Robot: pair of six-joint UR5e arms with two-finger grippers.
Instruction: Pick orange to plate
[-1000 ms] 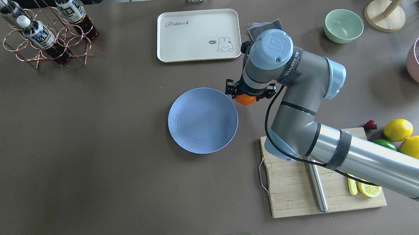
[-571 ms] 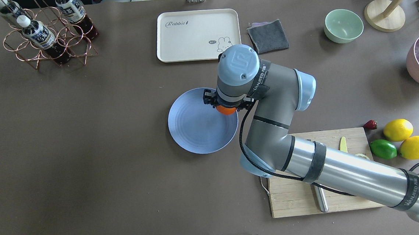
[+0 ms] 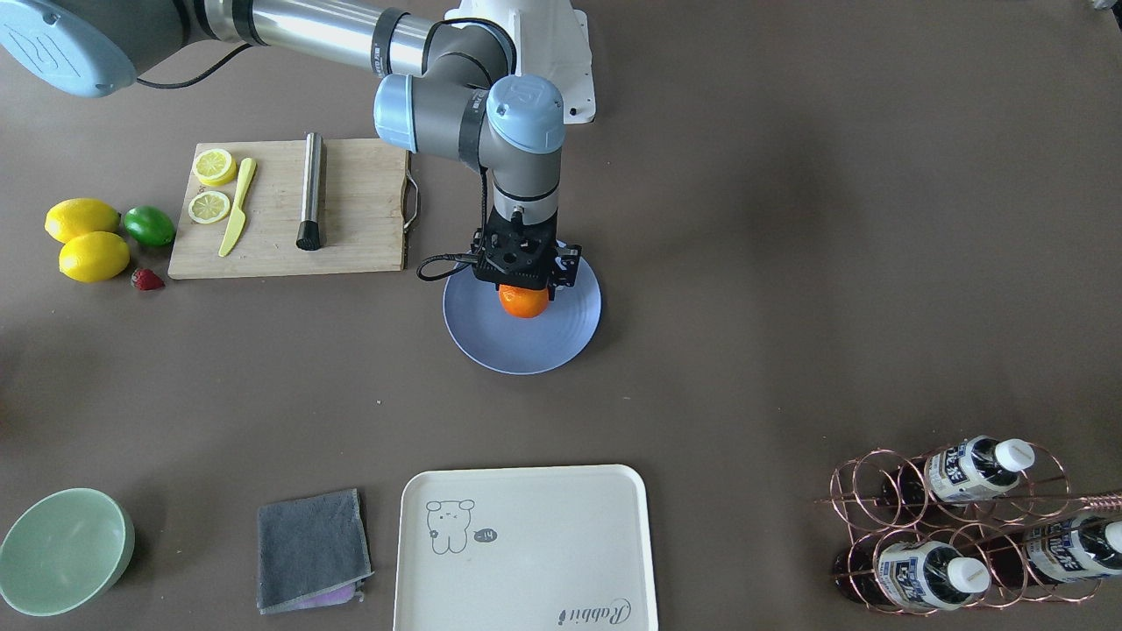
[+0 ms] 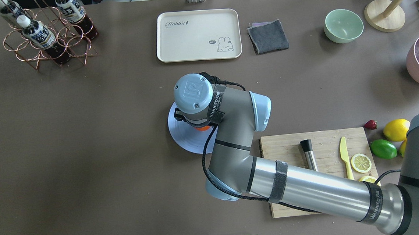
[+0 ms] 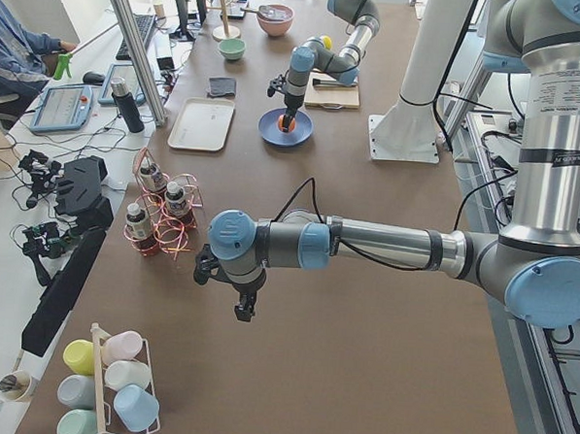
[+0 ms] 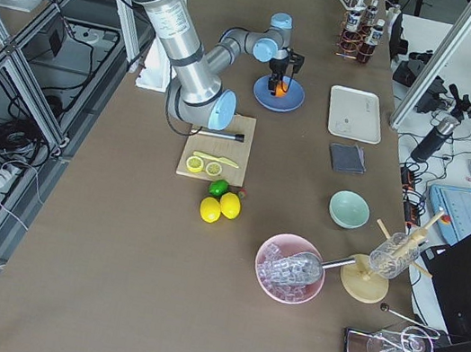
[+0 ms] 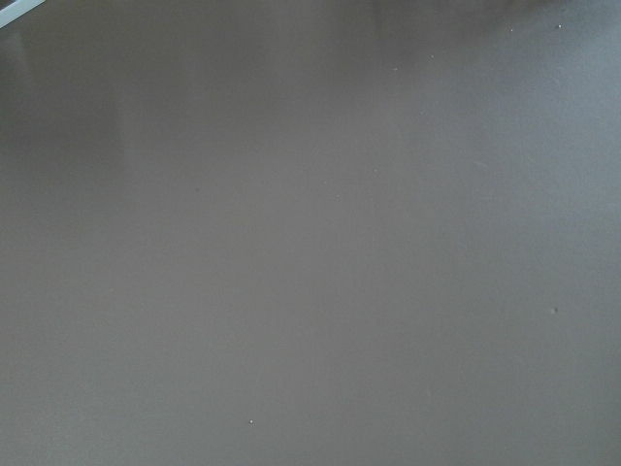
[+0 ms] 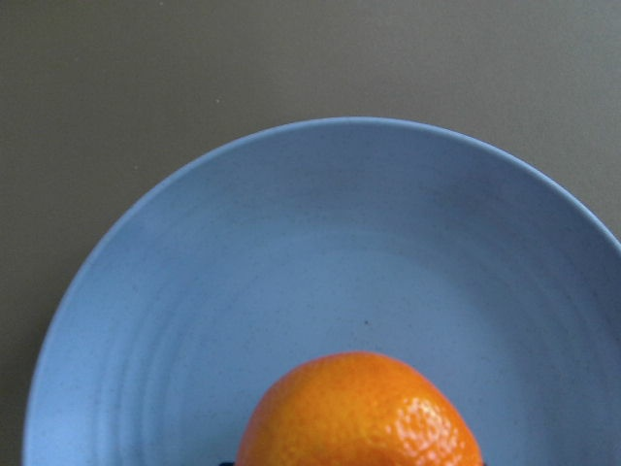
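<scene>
The orange (image 3: 524,301) hangs over the middle of the periwinkle-blue plate (image 3: 526,349), and my right gripper (image 3: 523,284) is shut on it from above. In the overhead view the wrist covers most of the plate (image 4: 184,138), and only a sliver of the orange (image 4: 203,128) shows. The right wrist view looks down past the orange (image 8: 359,413) onto the plate (image 8: 320,243). My left gripper (image 5: 244,310) hangs over bare table far from the plate. It shows only in the exterior left view, so I cannot tell its state.
A wooden cutting board (image 4: 285,149) with a knife, lemon slices and a metal rod lies to the plate's right. Beyond it are two lemons (image 4: 396,129), a lime (image 4: 382,149) and a strawberry (image 4: 370,124). At the back stand a cream tray (image 4: 196,35), a grey cloth (image 4: 267,36), a green bowl (image 4: 343,25) and a bottle rack (image 4: 47,36).
My right arm has carried the orange leftward, from beside the plate's right rim to over the plate's middle.
</scene>
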